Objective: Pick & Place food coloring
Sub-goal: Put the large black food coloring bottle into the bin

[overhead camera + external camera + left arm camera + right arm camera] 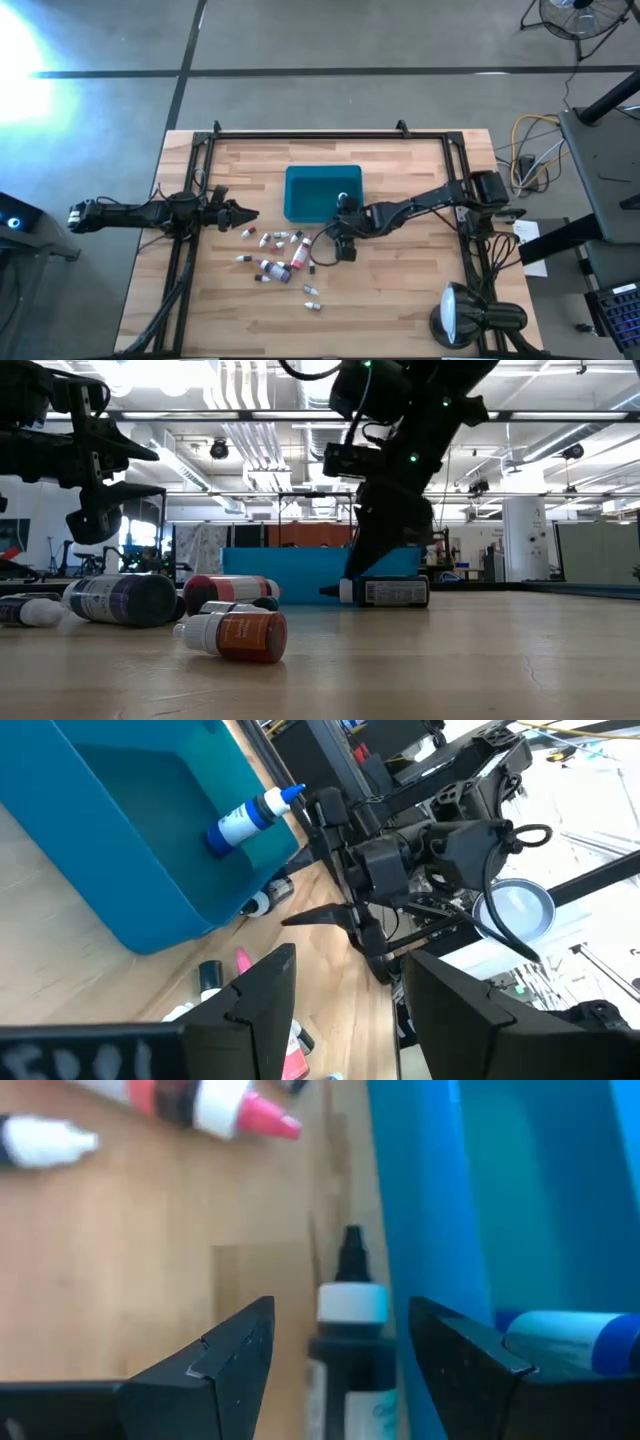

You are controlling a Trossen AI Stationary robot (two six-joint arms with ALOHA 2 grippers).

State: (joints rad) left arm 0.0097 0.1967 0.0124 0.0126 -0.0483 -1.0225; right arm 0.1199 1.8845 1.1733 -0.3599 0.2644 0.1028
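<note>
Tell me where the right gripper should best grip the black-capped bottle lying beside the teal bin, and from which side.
Grip the black-capped bottle across its round body, just behind the white collar, coming straight down from above. It lies flat on the table beside the teal bin wall, so a sideways approach looks blocked there. The right gripper is open and already straddles it.

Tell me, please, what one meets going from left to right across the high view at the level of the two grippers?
Left gripper → scattered food coloring bottles → right gripper → right arm's base.
</note>
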